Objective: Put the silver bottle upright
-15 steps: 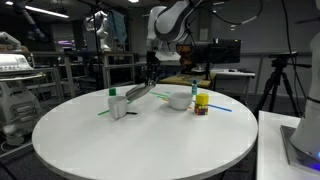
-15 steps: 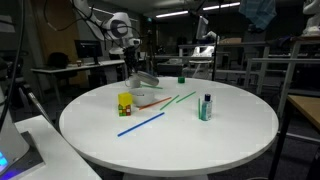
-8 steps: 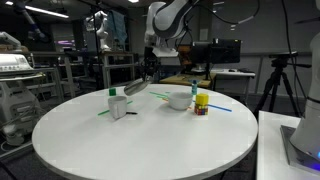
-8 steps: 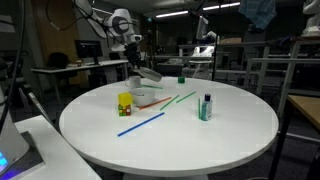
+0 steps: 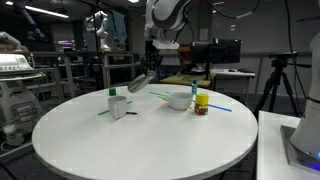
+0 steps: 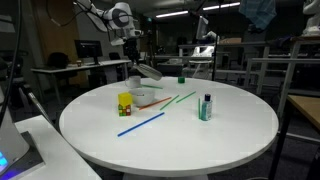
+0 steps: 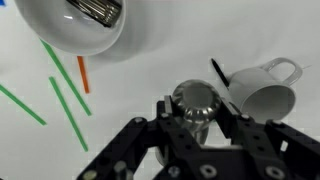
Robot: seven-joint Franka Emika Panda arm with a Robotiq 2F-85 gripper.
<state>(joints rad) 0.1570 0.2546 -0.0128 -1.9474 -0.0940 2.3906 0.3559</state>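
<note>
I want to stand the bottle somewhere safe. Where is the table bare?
The wide stretch of table on the camera side of the blue-capped bottle, white bowl and yellow item is bare. The far edge is crowded: those things and the straws cluster around the hand holding the silver bottle.

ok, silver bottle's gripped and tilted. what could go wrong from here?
1. The silver bottle hangs tilted in the gripper, held near one end; it could pivot or slip while being turned upright.
2. The white mug and white bowl sit close by in the wrist view; its free end may knock them.
3. Green sticks lie on the table; a base set on one would likely topple.
</note>
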